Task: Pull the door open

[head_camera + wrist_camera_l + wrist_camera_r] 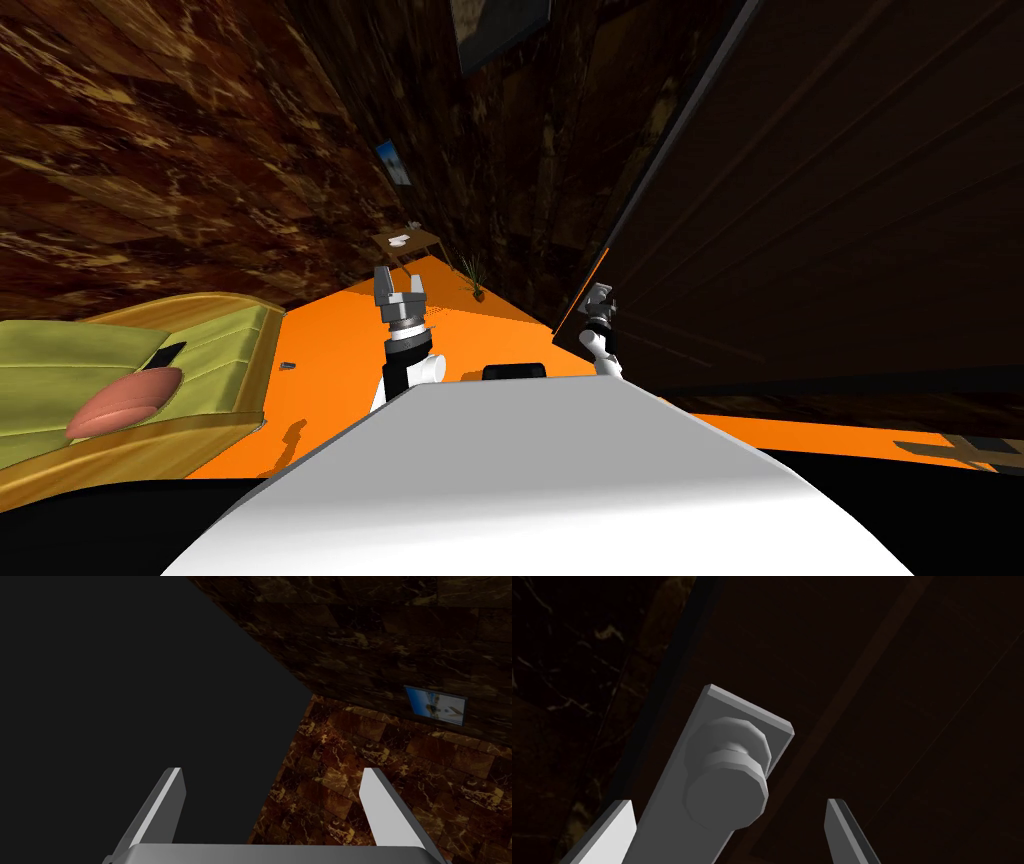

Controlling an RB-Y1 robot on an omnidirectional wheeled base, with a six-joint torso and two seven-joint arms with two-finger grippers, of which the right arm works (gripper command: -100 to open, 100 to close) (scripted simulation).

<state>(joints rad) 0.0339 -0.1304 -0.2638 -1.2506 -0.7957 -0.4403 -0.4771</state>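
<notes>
Well, the right hand (728,802) stands wide open, its fingers (612,828) on either side of a grey round knob (727,796) without pressing it. The knob sits on a grey plate (737,716) close to the edge of the dark brown door (912,651). The head view adds the wider scene: the door rises at my right over the orange floor (340,350). The left hand (400,292) is raised over the floor, open and empty, with a green sofa (150,350) at the floor's left edge
</notes>
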